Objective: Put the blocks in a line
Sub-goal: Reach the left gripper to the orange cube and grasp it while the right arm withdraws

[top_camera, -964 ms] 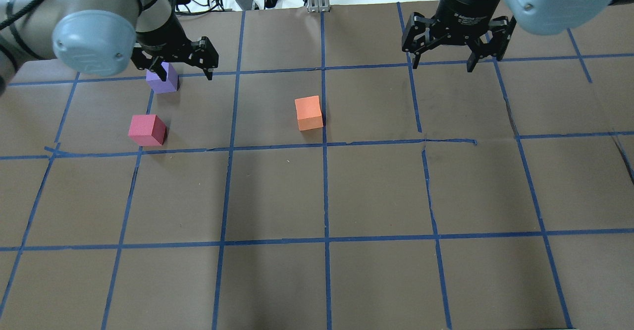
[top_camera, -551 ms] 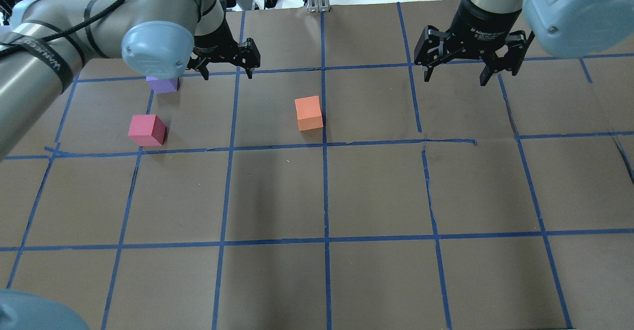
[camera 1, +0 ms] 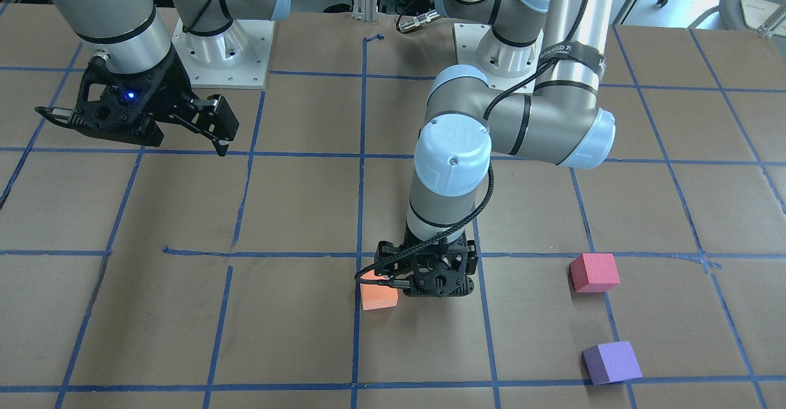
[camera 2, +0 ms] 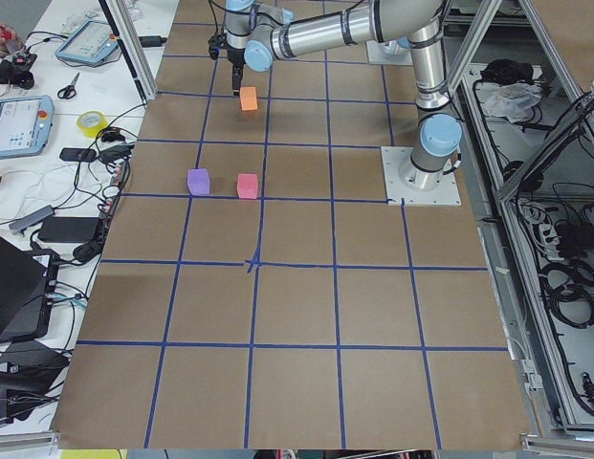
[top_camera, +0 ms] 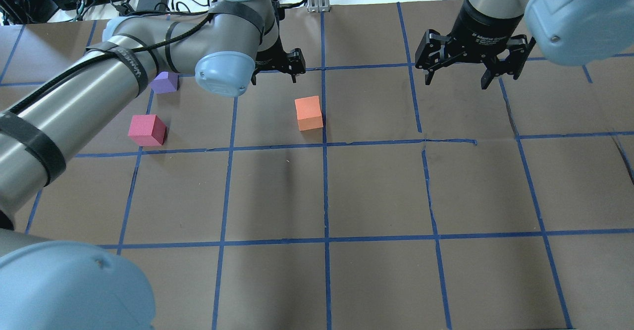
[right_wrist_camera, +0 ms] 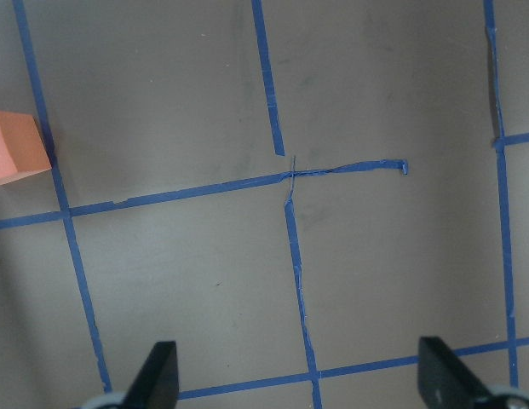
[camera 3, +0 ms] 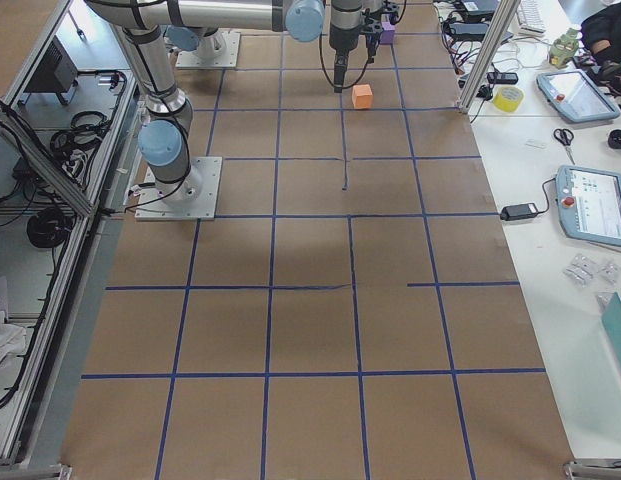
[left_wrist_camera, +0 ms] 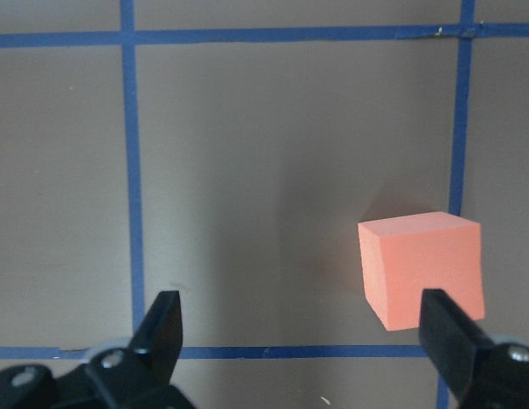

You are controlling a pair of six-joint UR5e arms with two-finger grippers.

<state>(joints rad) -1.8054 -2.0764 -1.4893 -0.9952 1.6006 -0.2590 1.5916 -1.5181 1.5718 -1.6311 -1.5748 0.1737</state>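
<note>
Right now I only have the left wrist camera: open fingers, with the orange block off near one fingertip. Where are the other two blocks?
Observer: The pinkish-red block and purple block sit close together, well to the robot's left of the orange block.
Operator: Do the three form a line?
Observer: No. Orange and pinkish-red are nearly level across the table, but purple lies farther from the robot's base.
Operator: Is the right arm in my way?
Observer: No. The right gripper hangs open and empty, off to the robot's right of the orange block.
</note>
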